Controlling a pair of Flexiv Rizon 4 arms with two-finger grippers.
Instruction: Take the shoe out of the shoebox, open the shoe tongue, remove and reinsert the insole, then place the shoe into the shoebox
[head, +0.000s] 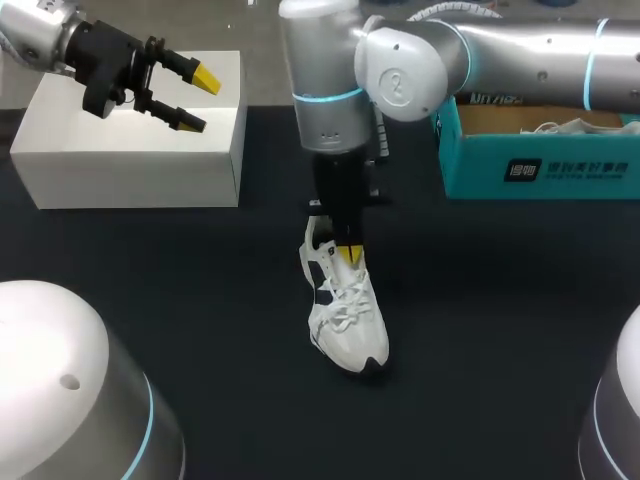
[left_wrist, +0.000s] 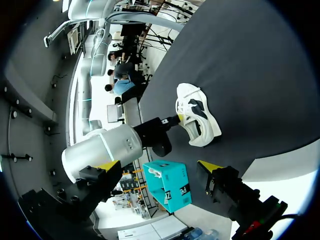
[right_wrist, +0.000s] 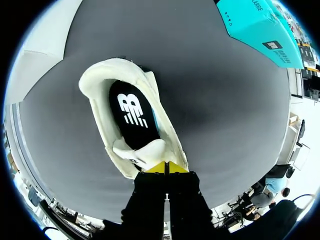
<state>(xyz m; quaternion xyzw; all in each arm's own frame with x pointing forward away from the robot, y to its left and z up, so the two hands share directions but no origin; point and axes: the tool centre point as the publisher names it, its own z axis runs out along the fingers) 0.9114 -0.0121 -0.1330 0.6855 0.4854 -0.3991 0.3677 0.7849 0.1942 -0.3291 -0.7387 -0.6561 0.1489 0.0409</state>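
1. At the mouth of the shoe, my right arm's fingers (right_wrist: 167, 167) point straight down with their yellow tips pressed together. They meet the upper edge of the tongue (right_wrist: 142, 150), and I cannot tell whether any of it is pinched between them.
2. Just ahead of those tips the shoe's opening gapes, and the black insole (right_wrist: 132, 112) with its white mark lies flat inside.
3. The white shoe (head: 345, 315) stands on its sole near the middle of the dark bench (head: 500, 330). Its toe points toward me and its heel toward the far edge, with the laces (head: 350, 300) crossing the forefoot.
4. My right arm comes in from the right side and reaches to the middle, hanging over the shoe's heel end.
5. The teal shoebox (head: 540, 150) sits open at the far right of the bench with pale paper (head: 570, 125) in it. The shoe is outside it and well apart.
6. My left arm's fingers (head: 197, 100) are spread wide with nothing between them, over the white box (head: 130, 150) at the far left. Both the shoe and the shoebox lie well ahead of them.
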